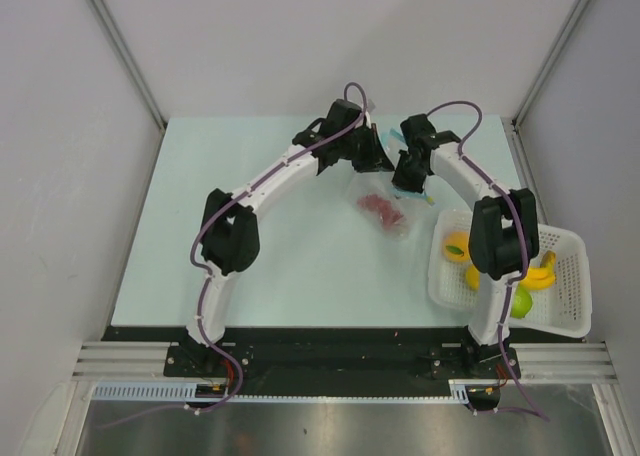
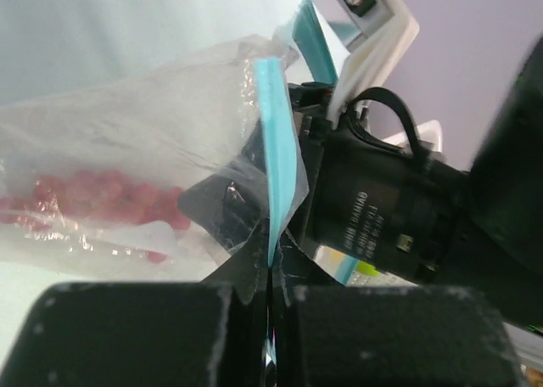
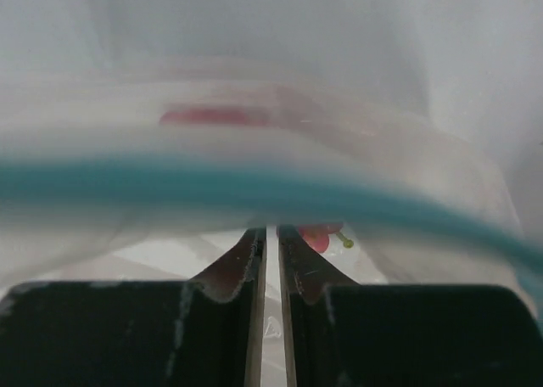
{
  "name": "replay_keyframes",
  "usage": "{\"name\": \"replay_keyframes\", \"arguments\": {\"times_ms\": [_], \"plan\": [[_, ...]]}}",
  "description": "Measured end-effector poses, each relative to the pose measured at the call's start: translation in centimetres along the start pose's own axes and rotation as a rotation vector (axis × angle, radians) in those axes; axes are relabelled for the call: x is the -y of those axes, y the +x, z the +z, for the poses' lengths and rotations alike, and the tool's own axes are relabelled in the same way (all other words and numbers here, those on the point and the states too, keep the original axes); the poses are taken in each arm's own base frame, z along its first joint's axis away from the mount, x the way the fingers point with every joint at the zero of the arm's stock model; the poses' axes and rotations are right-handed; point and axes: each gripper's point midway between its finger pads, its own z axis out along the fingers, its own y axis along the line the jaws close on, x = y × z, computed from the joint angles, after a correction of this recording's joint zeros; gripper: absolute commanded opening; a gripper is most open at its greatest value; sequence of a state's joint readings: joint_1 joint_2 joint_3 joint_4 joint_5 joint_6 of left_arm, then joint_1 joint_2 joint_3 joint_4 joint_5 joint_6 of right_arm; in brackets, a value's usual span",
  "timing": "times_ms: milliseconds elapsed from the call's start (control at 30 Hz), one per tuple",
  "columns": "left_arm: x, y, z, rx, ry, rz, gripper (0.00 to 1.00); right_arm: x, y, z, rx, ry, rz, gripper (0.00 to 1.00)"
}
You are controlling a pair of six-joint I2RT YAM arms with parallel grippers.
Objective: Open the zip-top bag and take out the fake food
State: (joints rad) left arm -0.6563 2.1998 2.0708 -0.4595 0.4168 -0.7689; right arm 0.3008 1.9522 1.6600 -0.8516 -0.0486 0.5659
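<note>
grip on zip-top bag point(image 1: 385, 201): probably limp, slippery
left tool point(image 2: 270, 264) clamps zip strip point(image 2: 278, 141); right tool point(image 3: 268, 234) nearly closed, hold unclear.

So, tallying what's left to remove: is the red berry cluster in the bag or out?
In: the red berry cluster lies behind the clear plastic of the zip-top bag.

Left claw point(image 2: 270, 243) and right claw point(image 3: 269, 238) both pinched shut, facing each other closely
</note>
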Motion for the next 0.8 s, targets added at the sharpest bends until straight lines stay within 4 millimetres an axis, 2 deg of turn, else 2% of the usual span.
{"name": "replay_keyframes", "arguments": {"times_ms": [267,367,500,600,800], "plan": [[-0.2,0.9,0.2,-0.018,-0.002,0.017,0.00,0.8,1.2,4.1,-0.046,0.024,-0.002,0.24],[-1.0,1.8,0.0,-0.037,-0.021,0.009,0.00,0.9,1.2,4.6,-0.048,0.021,-0.030,0.31],[-1.3,2.2,-0.1,-0.045,-0.029,0.004,0.00,0.8,1.4,4.9,-0.056,0.003,-0.062,0.49],[-1.4,2.2,-0.1,-0.045,-0.030,0.011,0.00,0.9,2.0,5.1,-0.068,0.006,-0.083,0.54],[-1.5,2.3,-0.2,-0.048,-0.033,0.016,0.00,1.2,3.8,5.7,-0.108,0.018,-0.115,0.58]]}}
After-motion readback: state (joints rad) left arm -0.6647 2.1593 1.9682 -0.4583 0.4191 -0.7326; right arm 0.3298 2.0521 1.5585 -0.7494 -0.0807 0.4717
